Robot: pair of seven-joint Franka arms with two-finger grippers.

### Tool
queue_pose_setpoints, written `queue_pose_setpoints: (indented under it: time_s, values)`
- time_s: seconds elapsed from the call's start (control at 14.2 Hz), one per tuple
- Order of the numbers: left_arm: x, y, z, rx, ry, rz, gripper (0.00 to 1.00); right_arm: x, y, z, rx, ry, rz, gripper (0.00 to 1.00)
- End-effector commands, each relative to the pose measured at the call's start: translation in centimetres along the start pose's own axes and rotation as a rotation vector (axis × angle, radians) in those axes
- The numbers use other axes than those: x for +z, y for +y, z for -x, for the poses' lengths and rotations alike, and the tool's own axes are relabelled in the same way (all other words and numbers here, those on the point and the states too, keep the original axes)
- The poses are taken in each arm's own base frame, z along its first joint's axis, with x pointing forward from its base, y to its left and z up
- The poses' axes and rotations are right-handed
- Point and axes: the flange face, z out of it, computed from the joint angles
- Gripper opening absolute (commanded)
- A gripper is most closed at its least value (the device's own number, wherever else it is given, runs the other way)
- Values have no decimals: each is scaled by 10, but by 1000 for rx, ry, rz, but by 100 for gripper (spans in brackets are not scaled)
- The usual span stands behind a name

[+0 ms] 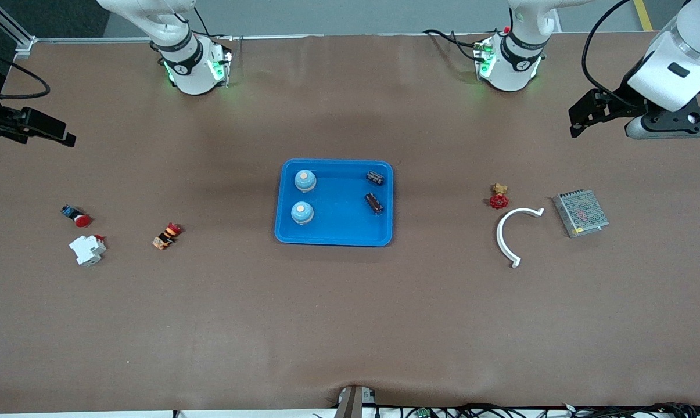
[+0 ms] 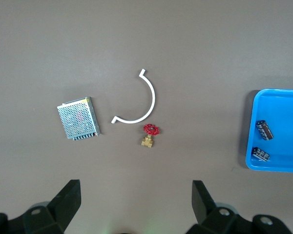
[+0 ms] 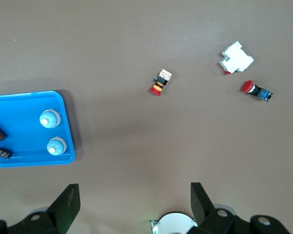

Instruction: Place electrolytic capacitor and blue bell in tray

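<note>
Resting inside the tray (image 1: pixel 333 235) are two blue bells (image 1: pixel 305 180) (image 1: pixel 302 213) and two electrolytic capacitors (image 1: pixel 376 177) (image 1: pixel 374 203), so the task is judged done. Well apart from them, the left pincer (image 2: pixel 136 202) is held high over bare counter (image 1: pixel 350 325) toward its own arm's end, jaws spread and empty; a red valve (image 2: pixel 150 131), a white curved clip (image 2: pixel 139 102) and a metal power supply (image 2: pixel 78 117) lie below it. The right pincer (image 3: pixel 135 202) is likewise spread and empty, over the counter's other end. The bells are judged light, rigid and smooth-domed, best taken across the base. The capacitors are judged small, hard cylinders prone to rolling, best pinched across the barrel.
</note>
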Motion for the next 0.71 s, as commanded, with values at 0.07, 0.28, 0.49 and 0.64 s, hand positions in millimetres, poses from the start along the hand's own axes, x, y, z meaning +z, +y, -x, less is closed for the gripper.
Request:
queue_pose_setpoints:
  time_s: [0.07,0.28,0.49,0.64]
  values:
    - [-4,2,4,-7,1,5,100,2,0,2,-12,0,-11,100]
    - [-4,1,3,-7,4,6,100,5,1,1,-10,-2,-7,100]
    - [-6,0,4,1,7,6,100,9,1,-2,-9,4,-4,100]
    - [-6,-3,3,-2,8,7,100,11,0,-3,-10,6,-3,100]
